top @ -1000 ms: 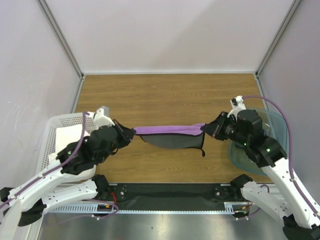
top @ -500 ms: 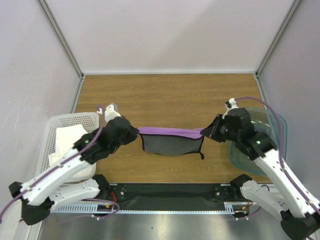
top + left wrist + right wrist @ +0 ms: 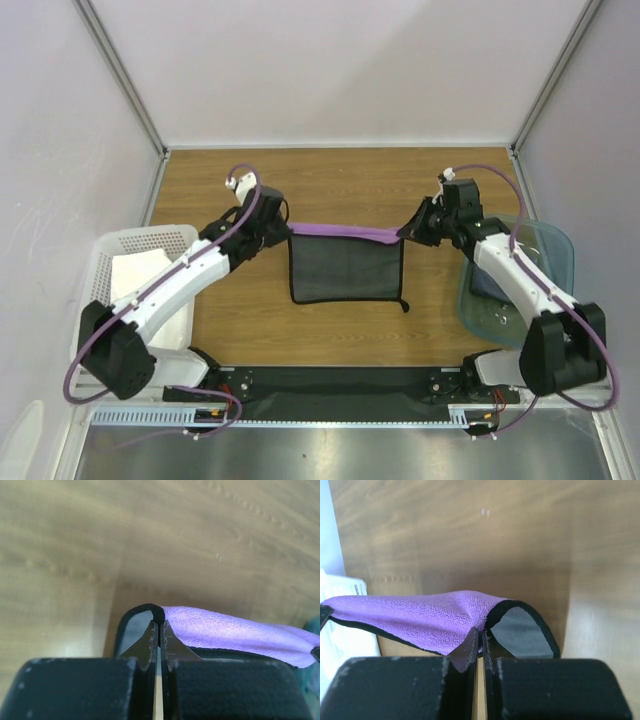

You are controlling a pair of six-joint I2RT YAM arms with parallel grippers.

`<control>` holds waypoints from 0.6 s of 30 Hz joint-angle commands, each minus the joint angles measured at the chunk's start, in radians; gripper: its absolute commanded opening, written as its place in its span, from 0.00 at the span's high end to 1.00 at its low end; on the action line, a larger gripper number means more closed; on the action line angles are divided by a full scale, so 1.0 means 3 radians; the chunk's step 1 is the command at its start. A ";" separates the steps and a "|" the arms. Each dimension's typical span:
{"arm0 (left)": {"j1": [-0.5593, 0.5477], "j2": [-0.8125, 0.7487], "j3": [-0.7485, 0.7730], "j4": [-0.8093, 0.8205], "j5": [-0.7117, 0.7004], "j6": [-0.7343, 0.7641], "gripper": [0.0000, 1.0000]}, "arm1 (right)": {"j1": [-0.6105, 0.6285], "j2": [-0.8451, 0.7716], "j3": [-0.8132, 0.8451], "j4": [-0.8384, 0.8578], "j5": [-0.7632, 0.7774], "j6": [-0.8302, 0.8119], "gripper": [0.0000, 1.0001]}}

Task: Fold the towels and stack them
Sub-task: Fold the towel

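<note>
At the near left corner of the desk [image 3: 340, 180], a white perforated basket [image 3: 150, 232] stood on the wooden top, with the white towel [image 3: 135, 275] lying inside it. At the right edge sat a translucent teal bin [image 3: 555, 250]. A dark cloth [image 3: 488, 284] lay in it, partly hidden by the right arm, and its colour could not be made out for certain.

Between the two, at about mid-depth of the desk, the purple towel [image 3: 347, 265] hung stretched between the arms. Its top edge ran level from left to right and showed purple. The panel hanging below it showed a dark grey face with black binding. Whether its lower edge touched the wood could not be told.

The left gripper [image 3: 283, 228] held the towel's upper left corner. The left wrist view showed the jaws of that gripper [image 3: 159, 625] pressed almost together on the bound corner, with the purple pile [image 3: 225, 632] running off to the right. The right gripper [image 3: 405, 232] held the upper right corner. In its own wrist view the jaws of that gripper [image 3: 480, 632] were likewise pinched tight on the cloth [image 3: 420, 615], whose corner curled over to show the grey underside.

Beyond the towel, bare wood ran to the far edge.
</note>
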 commanded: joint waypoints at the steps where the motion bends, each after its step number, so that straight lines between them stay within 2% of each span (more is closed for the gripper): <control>1: 0.0226 0.0232 0.0354 0.0189 -0.0085 0.0410 1.00 | -0.0163 0.0249 0.0244 0.0394 -0.0081 -0.0178 1.00; 4: 0.0338 0.0426 0.0482 0.0322 -0.0029 0.0533 1.00 | -0.0245 0.0540 0.0346 0.0548 -0.0183 -0.0163 1.00; 11: 0.0518 0.0800 0.0370 0.0705 0.0171 0.0681 1.00 | -0.0286 0.1077 0.0494 0.0798 -0.0337 -0.0219 1.00; 18: 0.0564 0.1081 0.0288 0.0859 0.0263 0.0712 1.00 | -0.0307 0.1441 0.0679 0.0681 -0.0393 -0.0265 1.00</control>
